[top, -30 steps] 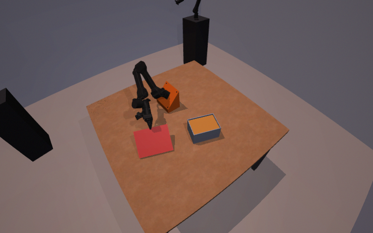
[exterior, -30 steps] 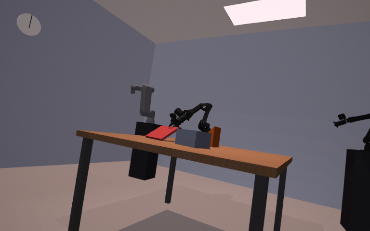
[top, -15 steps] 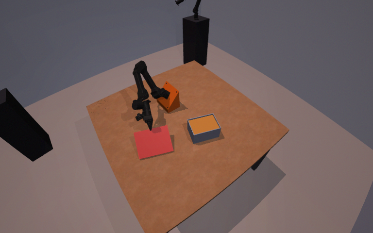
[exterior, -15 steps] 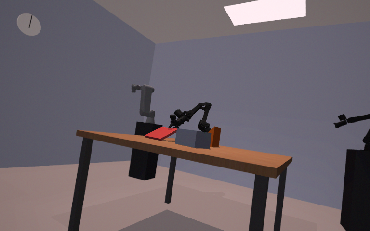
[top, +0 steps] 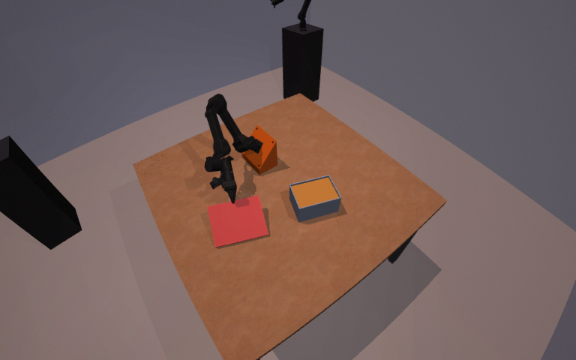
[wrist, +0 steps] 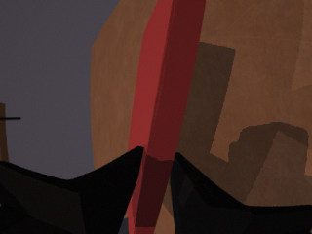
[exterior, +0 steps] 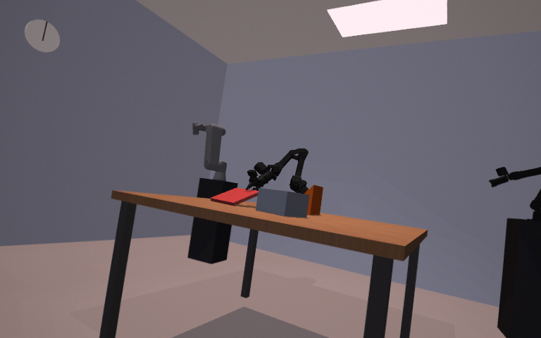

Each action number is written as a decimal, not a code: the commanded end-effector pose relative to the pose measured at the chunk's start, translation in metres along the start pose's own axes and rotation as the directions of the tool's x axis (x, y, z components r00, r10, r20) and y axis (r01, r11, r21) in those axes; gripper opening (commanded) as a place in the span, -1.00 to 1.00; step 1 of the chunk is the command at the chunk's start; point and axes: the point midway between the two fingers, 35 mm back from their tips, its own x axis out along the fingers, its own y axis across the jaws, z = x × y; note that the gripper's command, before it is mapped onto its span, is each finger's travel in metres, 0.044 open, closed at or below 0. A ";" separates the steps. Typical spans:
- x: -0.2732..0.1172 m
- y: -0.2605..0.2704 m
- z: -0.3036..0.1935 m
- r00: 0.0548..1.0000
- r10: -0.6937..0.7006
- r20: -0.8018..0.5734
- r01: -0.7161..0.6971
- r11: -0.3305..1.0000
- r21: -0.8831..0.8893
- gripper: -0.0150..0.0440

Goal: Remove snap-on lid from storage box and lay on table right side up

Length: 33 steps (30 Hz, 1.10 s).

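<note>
The red lid (top: 238,223) (exterior: 235,196) (wrist: 168,93) is off the box and tilted, its edge at the gripper higher than its far edge, which is low over the table or touching it; I cannot tell which. My gripper (top: 232,201) (exterior: 248,188) (wrist: 158,155) is shut on the lid's raised edge, with one finger on each side of it. The storage box (top: 319,211) (exterior: 272,201) is blue-grey, stands upright and uncovered to the right of the lid in the top view, and shows an orange inside.
The wooden table (top: 340,250) (exterior: 351,231) carries the arm. An orange wedge-shaped block (top: 268,157) (exterior: 315,201) stands beside the arm's base, behind the box. Black pedestals (top: 302,63) (exterior: 211,239) stand beyond the table's edges.
</note>
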 end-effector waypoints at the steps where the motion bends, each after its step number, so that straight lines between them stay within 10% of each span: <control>1: 0.004 -0.013 -0.006 0.999 -0.033 -0.013 0.032 0.999 -0.007 -0.49; 19: 0.013 -0.024 -0.006 0.999 -0.033 -0.013 0.033 0.999 -0.008 -0.49; 33: 0.009 -0.015 -0.001 0.999 -0.032 -0.013 0.032 0.999 -0.007 0.62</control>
